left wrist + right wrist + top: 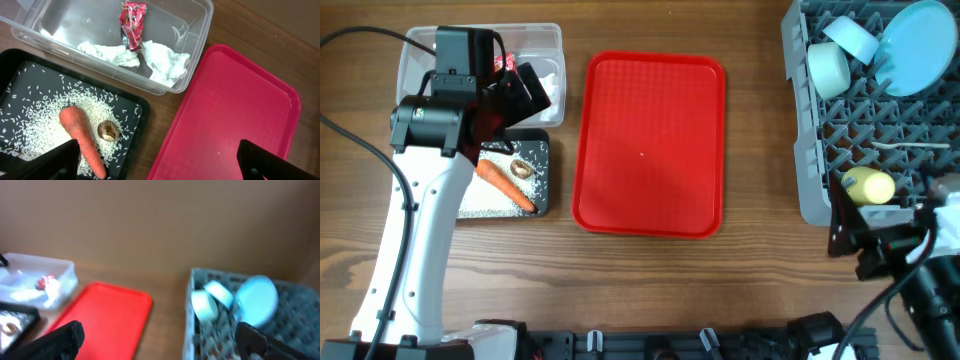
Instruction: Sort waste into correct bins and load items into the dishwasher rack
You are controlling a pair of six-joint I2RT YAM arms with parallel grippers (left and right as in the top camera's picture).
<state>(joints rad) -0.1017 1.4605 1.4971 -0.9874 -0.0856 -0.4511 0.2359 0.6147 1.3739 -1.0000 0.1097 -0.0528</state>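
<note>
The clear tub (200, 30) holds crumpled tissue (165, 62) and a red-and-silver wrapper (132, 22). In the black tray (20, 75) beside it lie a carrot (80, 135), a brown lump (108, 131) and rice (40, 130). My left gripper (157, 160) hovers open and empty above these bins (532, 92). At the right, the grey rack (810, 150) carries a pale-blue plate (920, 45), two bowls (827, 68) (855, 38) and a yellow cup (868, 185). My right gripper (855, 235) stands open and empty near the rack's front corner (160, 340).
A flat red tray (650, 145) lies between the bins and the rack with one rice grain on it. A thin white stick (910, 147) lies in the rack. Bare wooden table runs along the front edge.
</note>
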